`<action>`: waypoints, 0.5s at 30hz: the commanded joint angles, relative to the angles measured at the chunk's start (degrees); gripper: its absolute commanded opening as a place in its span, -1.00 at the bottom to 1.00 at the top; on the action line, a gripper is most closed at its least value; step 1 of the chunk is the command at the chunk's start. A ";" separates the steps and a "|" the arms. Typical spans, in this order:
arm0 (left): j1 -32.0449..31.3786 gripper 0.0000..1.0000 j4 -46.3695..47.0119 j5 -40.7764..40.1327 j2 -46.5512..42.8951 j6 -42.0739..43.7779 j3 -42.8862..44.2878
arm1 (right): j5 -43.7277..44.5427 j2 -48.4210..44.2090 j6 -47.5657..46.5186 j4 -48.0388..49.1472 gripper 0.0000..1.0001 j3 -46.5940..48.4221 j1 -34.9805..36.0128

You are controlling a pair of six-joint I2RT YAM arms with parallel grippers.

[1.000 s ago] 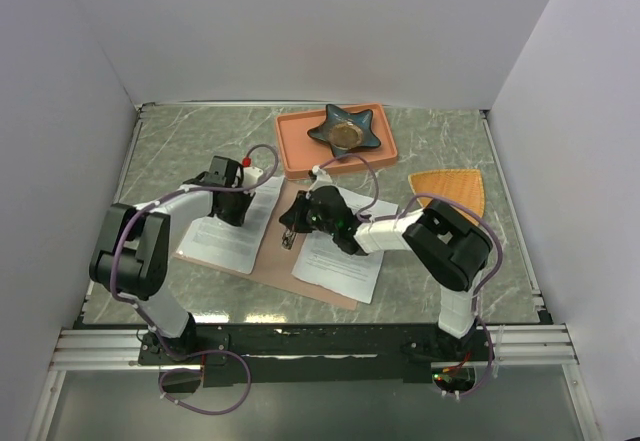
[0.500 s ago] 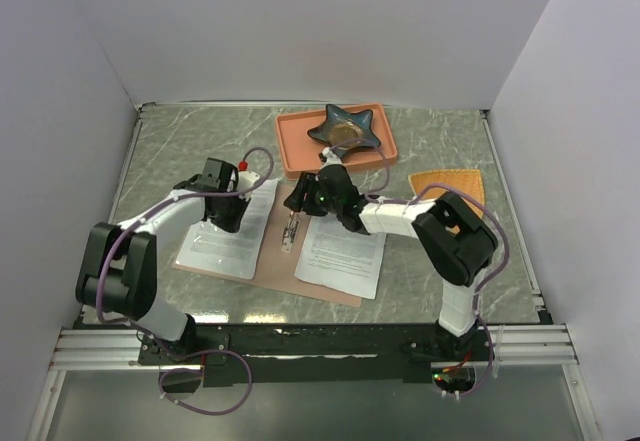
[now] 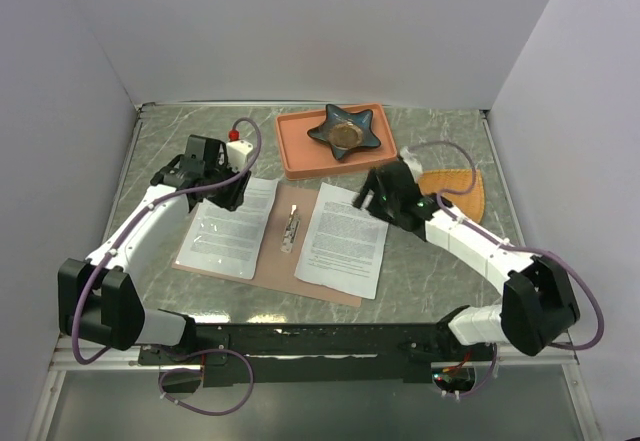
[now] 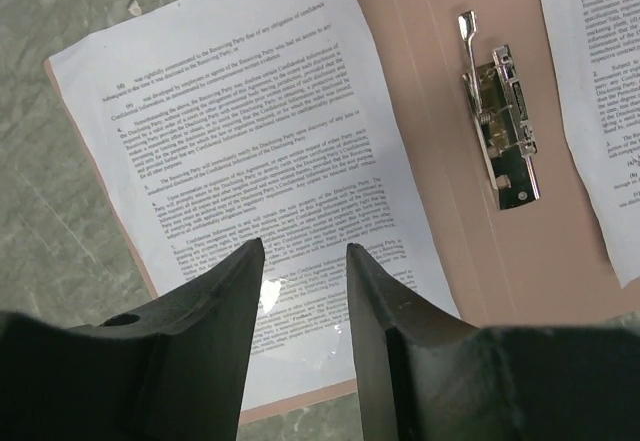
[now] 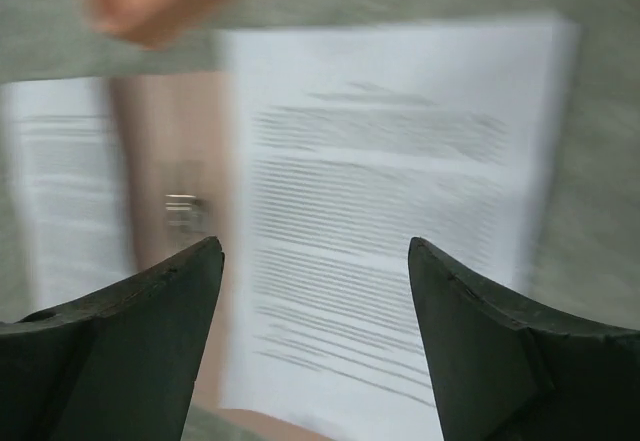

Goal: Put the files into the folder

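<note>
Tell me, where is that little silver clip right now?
In the top view, the silver clip lies on the open folder at its spine, between the left sheet and the right sheet, near the table's middle.

We see a table (image 3: pixel 170 141) with a grey-green marbled surface, enclosed by plain white walls (image 3: pixel 300 31) at the back and on both sides. A silver metal rail (image 3: pixel 100 346) runs along its near edge. At the back centre lies a salmon-orange rimmed tray (image 3: pixel 298 149), rectangular and flat on the surface. Inside the tray, toward its right half, rests a dark star-shaped dish (image 3: pixel 362 133) holding a round brownish item (image 3: pixel 347 138) that we cannot identify. Right of the tray, near but apart, lies an orange fan-shaped mat (image 3: pixel 465 196); its left part is hidden. In the left wrist view, we see the marbled surface (image 4: pixel 60 211) again.
</note>
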 commanded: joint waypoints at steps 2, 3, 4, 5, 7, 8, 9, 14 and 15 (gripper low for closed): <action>-0.18 -0.10 -1.87 2.74 0.09 -1.22 0.32 | 2.74 -3.97 7.28 -13.99 0.62 -10.94 -3.86; -0.18 -0.10 -1.69 2.66 0.01 -1.39 -0.20 | 2.57 -4.67 7.63 -14.16 0.61 -11.83 -4.21; -0.18 -0.10 -1.61 2.57 0.01 -1.39 -0.47 | 2.39 -4.77 7.90 -14.60 0.62 -12.79 -4.30; -0.18 -0.10 -1.69 2.65 0.01 -1.39 -0.47 | 2.39 -4.68 7.99 -15.39 0.61 -12.97 -4.30; -0.27 -0.10 -1.87 2.57 0.27 -1.39 -0.29 | 1.69 -4.59 7.90 -15.13 0.61 -13.94 -4.39; -0.18 -0.10 -1.87 2.57 0.18 -1.39 -0.38 | 1.51 -4.59 7.99 -14.87 0.62 -14.29 -4.39; -0.27 -0.10 -1.78 2.57 0.18 -1.48 -0.29 | 1.34 -4.42 8.07 -14.43 0.61 -14.64 -4.39; -0.27 -0.10 -1.61 2.83 -0.08 -1.66 -0.47 | -1.73 -4.07 8.16 -9.69 0.56 -17.63 -4.39; -0.27 -0.10 -1.52 2.66 0.00 -1.57 -0.73 | -2.26 -3.46 8.60 -8.72 0.55 -18.59 -4.30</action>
